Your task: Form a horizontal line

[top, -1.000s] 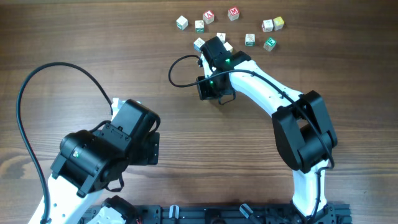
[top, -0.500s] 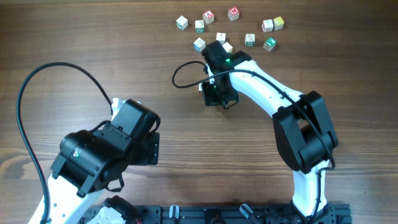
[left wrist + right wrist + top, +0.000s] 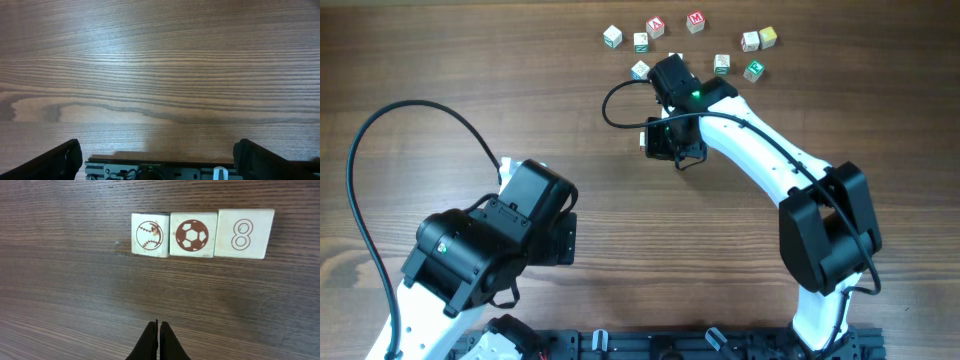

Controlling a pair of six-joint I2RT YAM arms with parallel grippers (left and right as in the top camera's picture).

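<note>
Right pincer (image 3: 158, 329) first: its two dark fingers are pressed flat together with nothing between them, tips above the table (image 3: 60, 280). Straight ahead of those tips, with bare wood in between, there's the row (image 3: 202, 234): three whitish cubes edge to edge, level across the wrist view. The baseball cube (image 3: 150, 234) sits dead ahead of the tips. The football cube (image 3: 193, 234) touches it on the right in that view, and the 8 cube (image 3: 245, 233) touches that one, furthest right. All three marks are dark red, faces up. The 8 cube's near edge comes a touch closer to the pincer than its neighbours' do. From overhead the arm covers the row, so I can't pick it out there. Loose cubes (image 3: 754, 70) lie scattered beyond the pincer and off to both sides of it. Over to the left pincer (image 3: 158, 150): fingers flung wide, one at each bottom corner of its wrist view, gripping nothing, only plain wood grain ahead. It sits well apart from the right pincer.
</note>
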